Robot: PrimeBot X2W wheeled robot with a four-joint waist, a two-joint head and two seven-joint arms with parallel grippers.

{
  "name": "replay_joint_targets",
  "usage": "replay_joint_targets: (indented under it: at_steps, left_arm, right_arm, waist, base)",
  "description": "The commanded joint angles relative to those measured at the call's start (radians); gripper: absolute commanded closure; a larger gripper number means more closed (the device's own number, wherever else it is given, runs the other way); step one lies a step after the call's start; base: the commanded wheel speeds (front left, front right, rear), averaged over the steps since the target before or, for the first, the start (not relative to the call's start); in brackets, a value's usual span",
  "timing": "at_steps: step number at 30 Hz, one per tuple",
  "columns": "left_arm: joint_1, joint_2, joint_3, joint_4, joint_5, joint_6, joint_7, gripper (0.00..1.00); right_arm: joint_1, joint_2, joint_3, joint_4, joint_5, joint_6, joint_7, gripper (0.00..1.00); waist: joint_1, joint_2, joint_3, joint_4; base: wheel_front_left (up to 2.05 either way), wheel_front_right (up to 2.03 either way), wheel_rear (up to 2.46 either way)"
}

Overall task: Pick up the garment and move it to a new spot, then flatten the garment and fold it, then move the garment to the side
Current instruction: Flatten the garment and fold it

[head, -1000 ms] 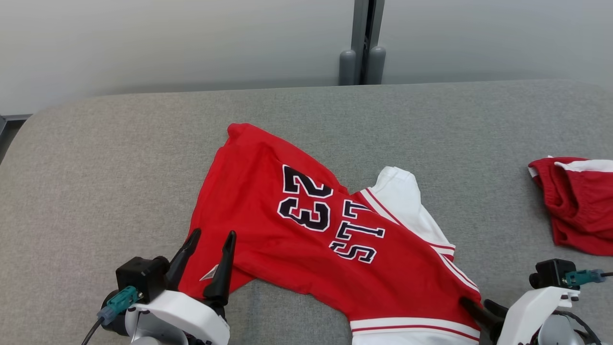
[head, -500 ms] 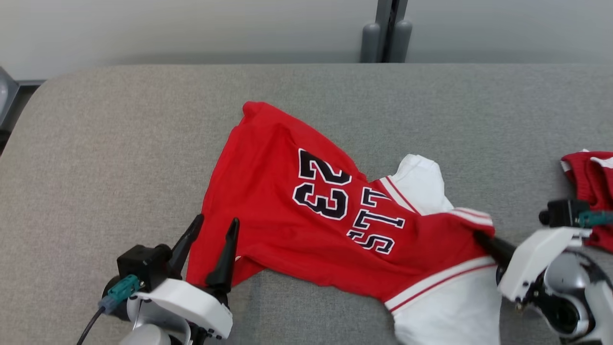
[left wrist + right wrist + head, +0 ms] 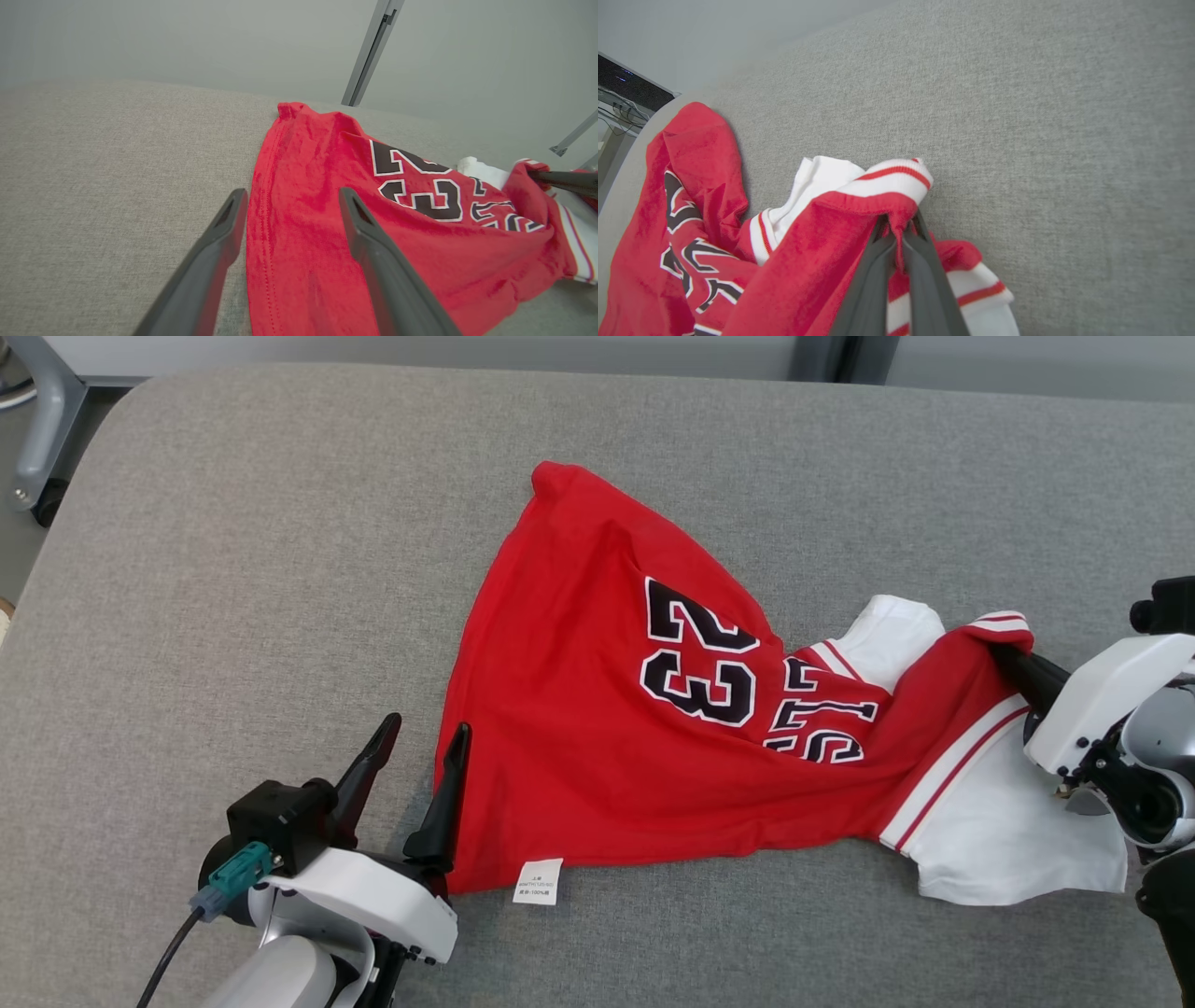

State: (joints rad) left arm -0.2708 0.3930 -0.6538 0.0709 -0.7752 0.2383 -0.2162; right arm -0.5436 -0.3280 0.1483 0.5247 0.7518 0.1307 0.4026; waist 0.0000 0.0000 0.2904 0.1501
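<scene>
The left arm point(image 3: 308, 933) enters the head view at the lower left, wrist low over the counter point(image 3: 233, 569), fingers point(image 3: 446, 793) pointing away from the robot. The left jaws stand wide apart and hold nothing. In the left wrist view one finger point(image 3: 210, 261) is over bare counter and the other over red cloth, with the garment's point(image 3: 597, 709) stitched edge between them; contact with the cloth cannot be determined. The right arm point(image 3: 1111, 709) enters from the right edge, fingers point(image 3: 1027, 677) angled toward the robot's left. The right jaws are closed on a fold of the garment beside a striped cuff point(image 3: 896, 175); the right wrist view shows red cloth pinched between the pressed-together fingers point(image 3: 878, 280), and the fold stands higher than the rest. The garment, a red jersey numbered 23, lies mid-counter, drawn out from its far corner to the right jaws, with a white panel point(image 3: 1008, 831) nearest the robot. The lettering point(image 3: 822, 728) beside the number is creased and partly hidden. The label's point(image 3: 539, 881) print is too small to read. Cloth covers the right fingertips in the head view. Both arms are cut off at the picture edges.
</scene>
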Motion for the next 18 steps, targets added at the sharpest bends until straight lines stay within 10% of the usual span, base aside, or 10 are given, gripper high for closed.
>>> replay_joint_targets:
  at_steps: [1,3,4,18]
  left_arm:
    - [-0.011,0.001,0.004,0.003,0.005,-0.004,-0.006,0.00]
    - [-0.006,0.000,0.005,0.009,0.002,-0.002,-0.008,0.00]
    - [-0.002,-0.001,0.006,0.012,0.000,-0.001,-0.008,0.00]
    - [0.059,0.045,0.049,0.015,-0.031,0.021,-0.015,0.00]
  right_arm:
    - [-0.010,-0.011,0.009,0.016,0.011,0.000,-0.014,0.99]
    - [-0.020,-0.012,0.026,0.047,0.021,0.000,-0.033,0.17]
    - [-0.020,-0.009,0.036,0.060,0.027,0.000,-0.042,0.00]
    - [0.129,-0.039,0.135,-0.054,0.087,0.000,-0.210,0.00]
  waist:
    - [0.0000,0.0000,-0.003,0.004]
    - [0.0000,0.0000,-0.017,-0.001]
    - [0.0000,0.0000,-0.025,-0.005]
    - [0.0000,0.0000,-0.198,-0.126]
  base:
    - [0.00,0.00,0.00]
    - [0.00,0.00,0.00]
    - [0.00,0.00,0.00]
    - [0.00,0.00,0.00]
